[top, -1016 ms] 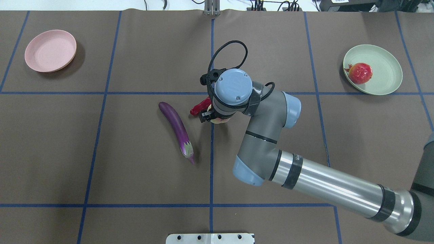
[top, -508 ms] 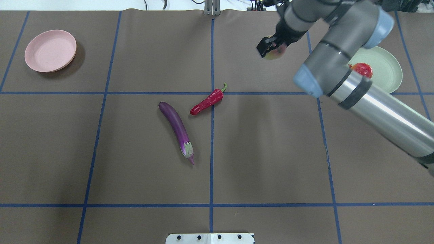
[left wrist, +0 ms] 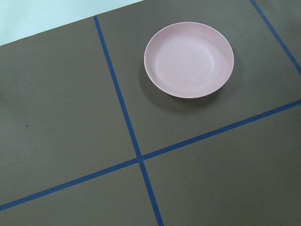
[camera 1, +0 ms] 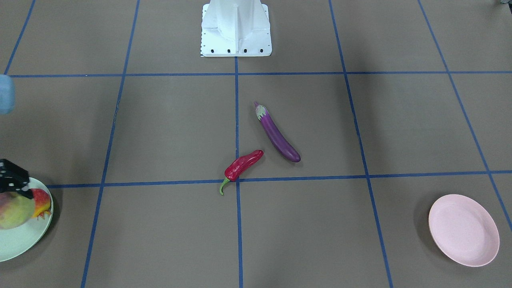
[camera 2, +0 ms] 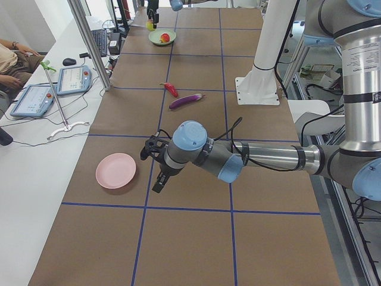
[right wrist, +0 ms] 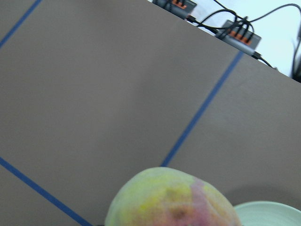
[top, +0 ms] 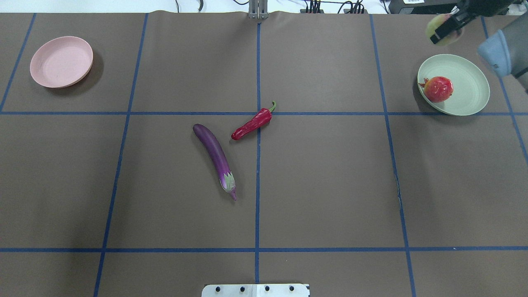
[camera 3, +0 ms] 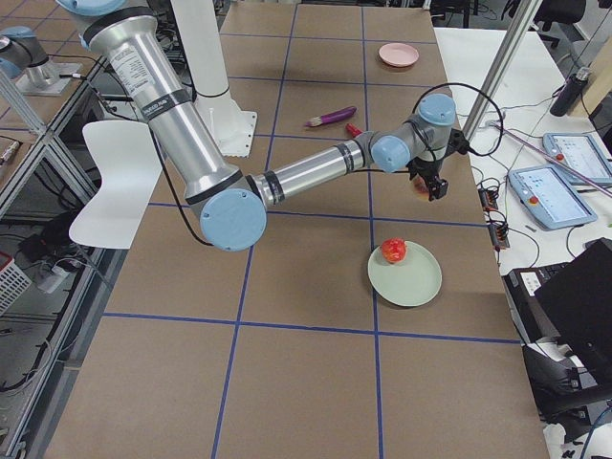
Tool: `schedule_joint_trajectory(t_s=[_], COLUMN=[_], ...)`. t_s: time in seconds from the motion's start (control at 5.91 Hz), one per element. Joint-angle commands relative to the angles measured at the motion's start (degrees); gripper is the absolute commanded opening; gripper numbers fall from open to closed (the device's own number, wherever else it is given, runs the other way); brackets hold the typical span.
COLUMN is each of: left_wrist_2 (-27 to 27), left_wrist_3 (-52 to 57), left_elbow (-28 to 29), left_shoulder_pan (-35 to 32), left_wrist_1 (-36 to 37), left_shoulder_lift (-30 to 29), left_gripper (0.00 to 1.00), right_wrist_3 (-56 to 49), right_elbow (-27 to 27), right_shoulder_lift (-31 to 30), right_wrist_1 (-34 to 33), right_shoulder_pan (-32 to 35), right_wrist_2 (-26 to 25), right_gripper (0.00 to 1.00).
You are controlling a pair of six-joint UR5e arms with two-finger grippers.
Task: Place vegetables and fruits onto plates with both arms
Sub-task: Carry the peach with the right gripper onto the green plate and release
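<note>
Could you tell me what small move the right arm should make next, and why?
Probably lower the right gripper over the bare side of the green plate before opening: it is shut on the peach, held high near the plate, and the pomegranate lies on the plate's other side.

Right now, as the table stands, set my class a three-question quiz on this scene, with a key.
1. True or false: the pink plate holds a fruit.
2. What is the right gripper holding? A. a peach B. a banana C. a carrot
3. Fill the gap: the red fruit rests on the ____ plate.

Key: 1 false, it is empty; 2 A; 3 the green plate.
</note>
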Motion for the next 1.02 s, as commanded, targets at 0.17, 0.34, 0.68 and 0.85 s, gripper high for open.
schedule_joint_trajectory(t_s=[0.17,0.34,0.68,0.85], left_wrist_2=[0.00,0.00,0.00,0.00], left_wrist_3=[0.09,0.09,0.09,0.09], left_elbow=[-0.01,-0.01,-0.01,-0.01], left_shoulder_pan=[0.00,0.00,0.00,0.09], left_wrist_1=[-0.09,0.00,-0.09,0.00], left_shoulder_lift=[-0.01,-0.01,-0.01,-0.01], left_gripper=[1.00,1.00,1.00,1.00], right_wrist_3=[-3.85,0.34,18.39,19.96], right_elbow=[-15.37,-15.41,-14.36,-10.97], right_shoulder_lift=[-6.10,-6.02,-7.15,-8.90], right_wrist_1=[15.82,16.42,23.76,23.90], right_shoulder_pan=[0.73,-2.41,-6.21,-3.00], right_wrist_2=[-5.64,-5.73,-10.61,-8.04], right_gripper=[0.35,0.47,0.98,0.98])
